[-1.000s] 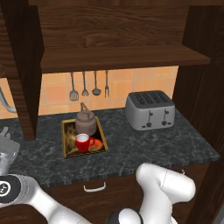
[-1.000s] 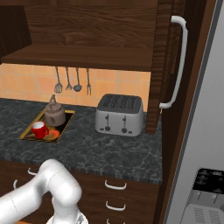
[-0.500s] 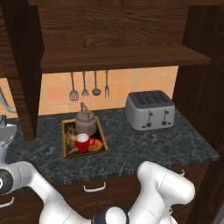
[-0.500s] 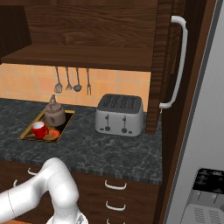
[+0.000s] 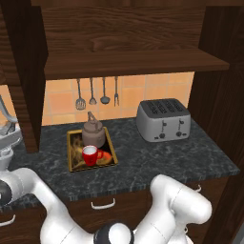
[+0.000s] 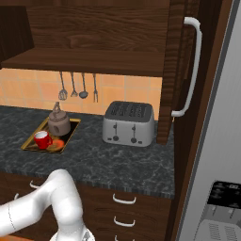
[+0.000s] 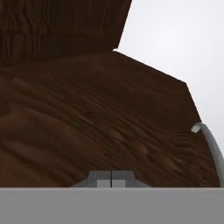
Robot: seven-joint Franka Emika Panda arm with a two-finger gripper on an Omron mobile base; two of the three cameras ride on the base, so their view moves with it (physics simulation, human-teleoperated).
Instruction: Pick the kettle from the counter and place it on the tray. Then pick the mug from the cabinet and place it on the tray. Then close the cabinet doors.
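1. The kettle (image 5: 93, 133) stands at the far end of the tray (image 5: 72, 151), on the dark marbled worktop (image 5: 157, 164).
2. The red mug (image 5: 89, 155) sits in the tray just in front of the kettle, beside the orange food picture.
3. A silver toaster (image 5: 163, 120) stands well to the right of the tray, and four utensils (image 5: 97, 93) hang on the tiled wall behind.
4. The cabinet (image 5: 128, 62) shelf above is bare, and the right cabinet door (image 6: 176, 70) stands open with its white bar handle (image 6: 190, 70) facing out.
5. In the hand view the claw (image 7: 111, 179) has its tips pressed together, close to a brown wood panel (image 7: 87, 118), probably the left cabinet door.
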